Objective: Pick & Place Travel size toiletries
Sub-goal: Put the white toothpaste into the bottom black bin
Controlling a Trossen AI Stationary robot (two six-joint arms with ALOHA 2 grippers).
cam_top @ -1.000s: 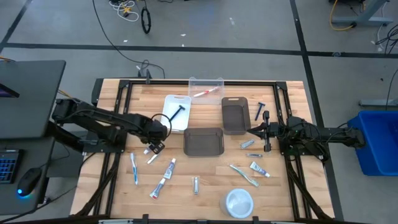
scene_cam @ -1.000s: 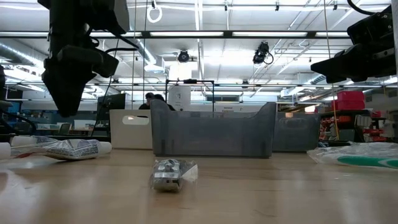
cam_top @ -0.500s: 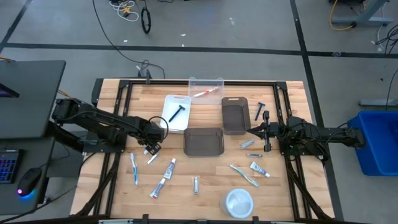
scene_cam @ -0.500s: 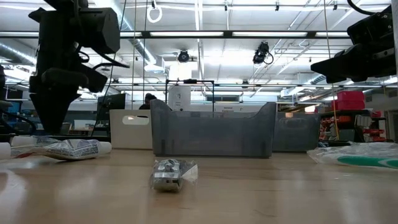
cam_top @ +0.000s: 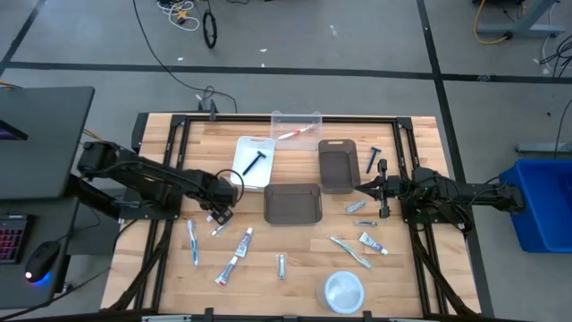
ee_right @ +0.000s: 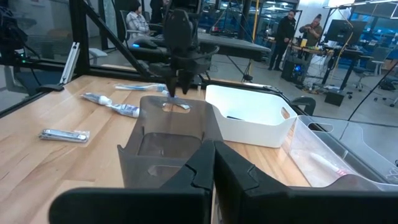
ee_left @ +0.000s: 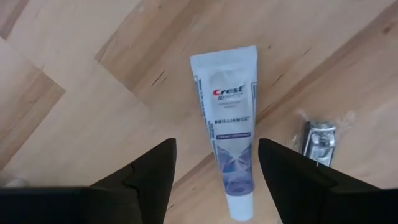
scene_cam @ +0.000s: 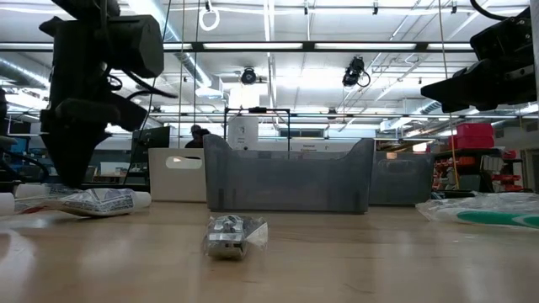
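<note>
Wooden slats covered the table [cam_top: 295,250] under bright shop lights. At about nine o'clock, the left gripper [cam_top: 217,217] hung with fingers spread wide over a toothpaste tube [ee_left: 227,127], one finger on each side, nothing held. At three o'clock the right gripper [cam_top: 365,189] waited, fingers pressed together, empty, beside the dark grey bin [cam_top: 337,165].
</note>
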